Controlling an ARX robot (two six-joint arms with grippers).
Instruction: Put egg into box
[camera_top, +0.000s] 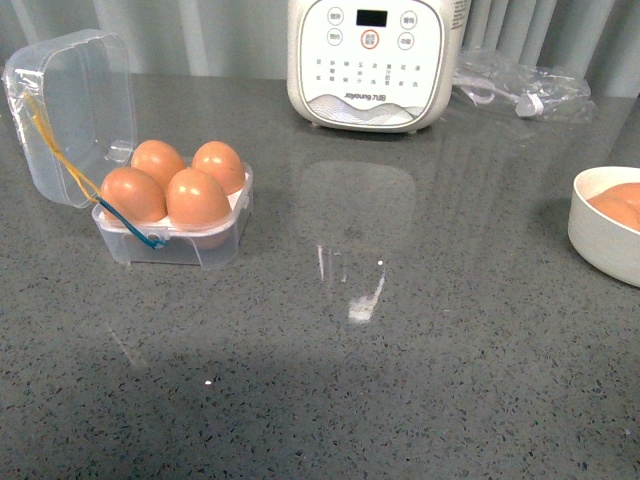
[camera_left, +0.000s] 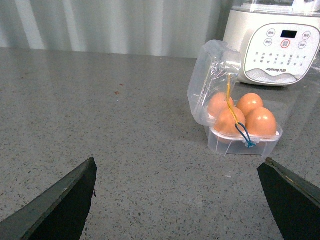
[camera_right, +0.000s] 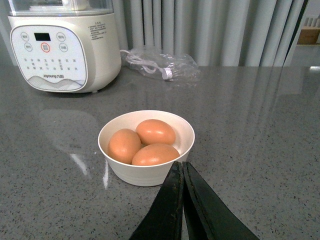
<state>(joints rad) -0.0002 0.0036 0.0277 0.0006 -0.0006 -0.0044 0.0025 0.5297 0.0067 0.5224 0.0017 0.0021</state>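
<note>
The clear plastic box (camera_top: 170, 245) stands at the left of the grey counter with its domed lid (camera_top: 72, 115) swung open. Several orange-brown eggs (camera_top: 197, 198) fill its white cells. It also shows in the left wrist view (camera_left: 242, 142). My left gripper (camera_left: 177, 172) is open and empty, low over bare counter, well short of the box. My right gripper (camera_right: 181, 167) is shut and empty, just in front of a round white bowl (camera_right: 145, 172) that holds three brown eggs (camera_right: 155, 131). Neither arm shows in the front view.
A white cooker (camera_top: 368, 60) stands at the back centre. A clear plastic bag (camera_top: 520, 88) with a cord lies at the back right. The white bowl (camera_top: 603, 230) sits at the right edge of the front view. Grey curtains hang behind the counter.
</note>
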